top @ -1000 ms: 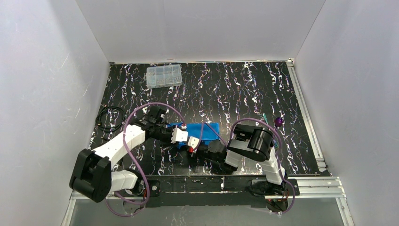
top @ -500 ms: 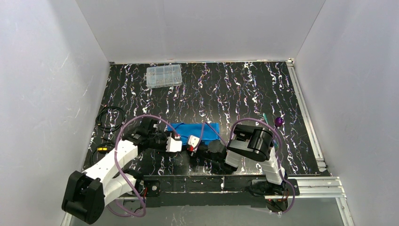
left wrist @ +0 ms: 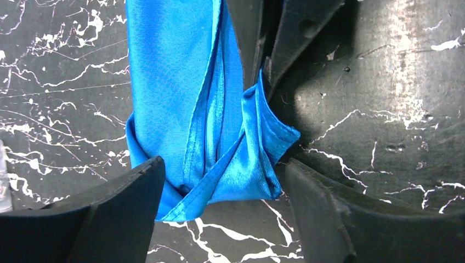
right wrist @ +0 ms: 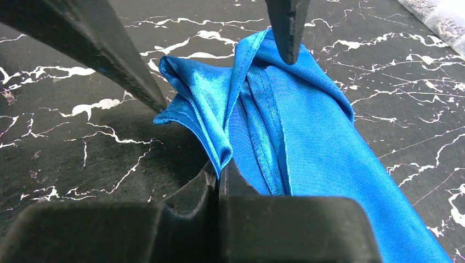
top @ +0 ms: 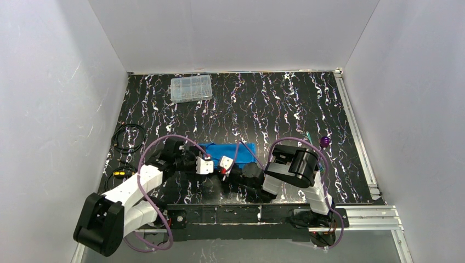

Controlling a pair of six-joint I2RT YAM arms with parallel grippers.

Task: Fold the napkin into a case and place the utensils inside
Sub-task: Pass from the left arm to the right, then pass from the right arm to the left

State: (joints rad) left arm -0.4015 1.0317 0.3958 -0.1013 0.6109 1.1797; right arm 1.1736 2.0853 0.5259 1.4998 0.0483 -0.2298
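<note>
The napkin (top: pixel 233 149) is a bright blue cloth folded into a narrow strip in the middle of the table. In the left wrist view the napkin (left wrist: pixel 175 82) ends in a bunched corner between the fingers of my left gripper (left wrist: pixel 225 208). That gripper is open and stands either side of the cloth without pinching it. My right gripper (right wrist: pixel 220 178) is shut on a folded edge of the napkin (right wrist: pixel 307 137) from the opposite side. From above, the left gripper (top: pixel 208 164) and right gripper (top: pixel 224 169) meet at the strip's near-left end. The utensils (top: pixel 323 141), purple and green, lie on the table to the right.
A clear compartment box (top: pixel 191 88) sits at the back left. A black cable coil (top: pixel 128 137) lies by the left wall. An aluminium rail (top: pixel 357 137) runs along the right edge. White walls enclose the black marbled table (top: pixel 274 104).
My left gripper has opened and let go of the napkin's end, and the left arm has drawn back toward the left. The right gripper has kept its hold.
</note>
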